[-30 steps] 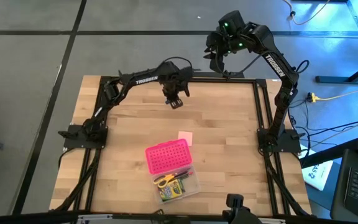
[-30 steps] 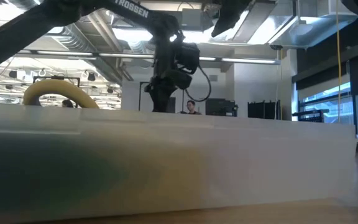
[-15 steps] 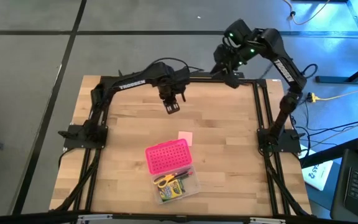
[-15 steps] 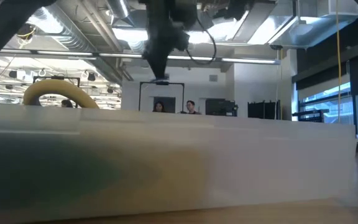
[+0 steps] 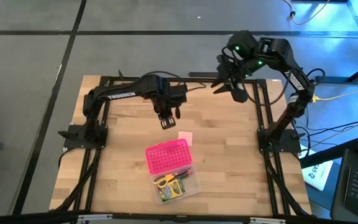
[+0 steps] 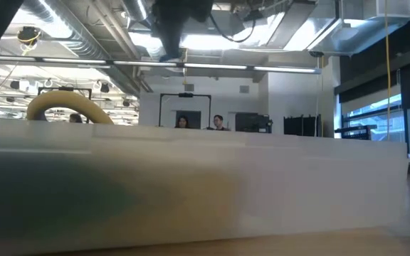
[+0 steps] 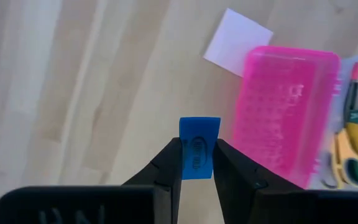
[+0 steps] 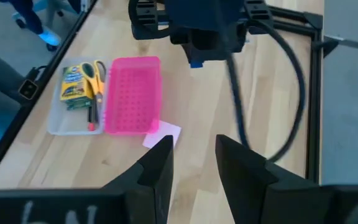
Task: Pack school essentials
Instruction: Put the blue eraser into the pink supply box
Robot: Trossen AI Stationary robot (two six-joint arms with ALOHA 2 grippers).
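My left gripper [image 5: 166, 122] hangs over the middle of the table, just beyond the pale pink square pad [image 5: 185, 137], shut on a small blue piece [image 7: 199, 134]. The pad lies flat on the wood beside the bright pink dotted box [image 5: 168, 155]. The box's clear half [image 5: 189, 188] holds yellow-handled scissors [image 5: 163, 180], a yellow-green crayon box [image 5: 174, 188] and a thin red pen [image 5: 180, 172]. My right gripper [image 5: 230, 87] is open and raised over the far right part of the table. My left gripper pinches the blue piece between its two fingers [image 7: 166, 168], one on each narrow side edge, gripping the end nearest the wrist [image 7: 198, 167]. The fingers come from above, pointing down. The piece is lifted clear of the table and its free end [image 7: 199, 124] sticks out past the fingertips.
A black frame [image 5: 260, 106] runs along the table's sides and far edge. Bare wood [image 5: 123, 134] lies left of the box and toward the far edge. In the low view a blurred pale wall [image 6: 205, 192] fills the foreground. People [image 6: 219, 122] show far off in the room.
My left gripper, still shut on the blue piece, has travelled from the far middle of the table toward the near edge and now hangs close to the pink pad. My right arm has swung from beyond the far edge toward the table's far right part.
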